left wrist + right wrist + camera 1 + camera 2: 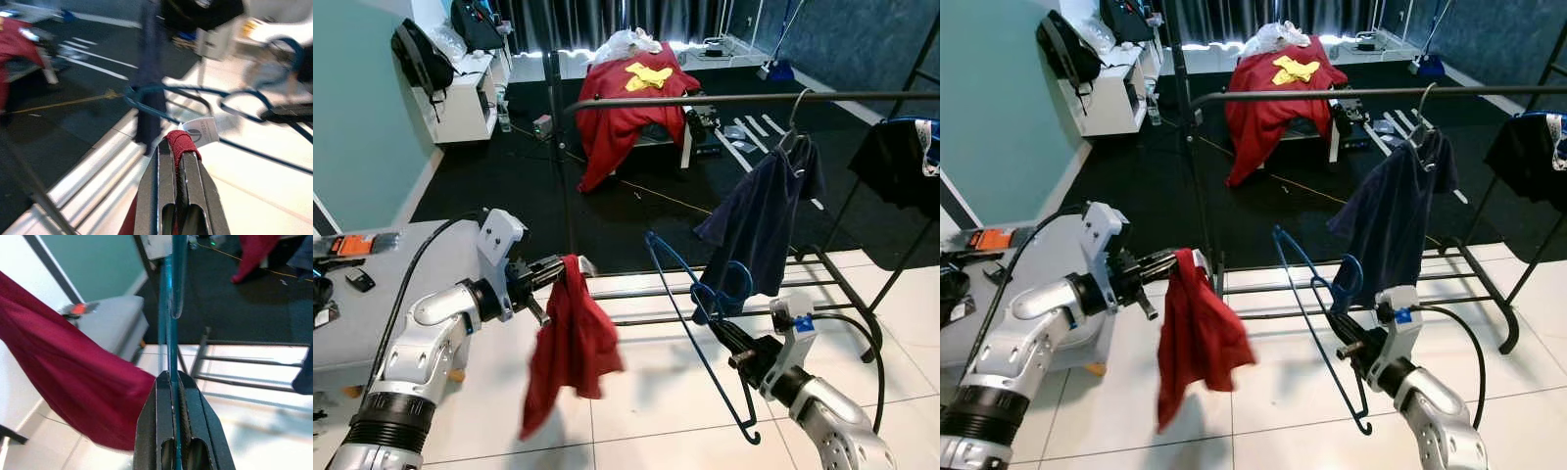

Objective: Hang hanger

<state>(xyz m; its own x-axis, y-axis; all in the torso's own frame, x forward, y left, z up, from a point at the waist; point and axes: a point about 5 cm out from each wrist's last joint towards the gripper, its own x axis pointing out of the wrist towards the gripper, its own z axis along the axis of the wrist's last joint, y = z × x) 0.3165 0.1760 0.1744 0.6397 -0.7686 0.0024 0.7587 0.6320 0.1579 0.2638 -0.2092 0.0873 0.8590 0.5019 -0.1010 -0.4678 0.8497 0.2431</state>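
Note:
My left gripper is shut on the collar of a red shirt, which hangs limp below it above the tiled floor. In the left wrist view the fingers pinch the red fabric beside its white label. My right gripper is shut on a blue hanger, held upright and tilted, its hook near the navy garment. The right wrist view has the fingers clamped on the blue hanger wire, with the red shirt beside it.
A black clothes rail crosses above, carrying a navy shirt on a hanger and a black garment at the right. The rack's lower bars lie behind both grippers. A grey table stands at my left.

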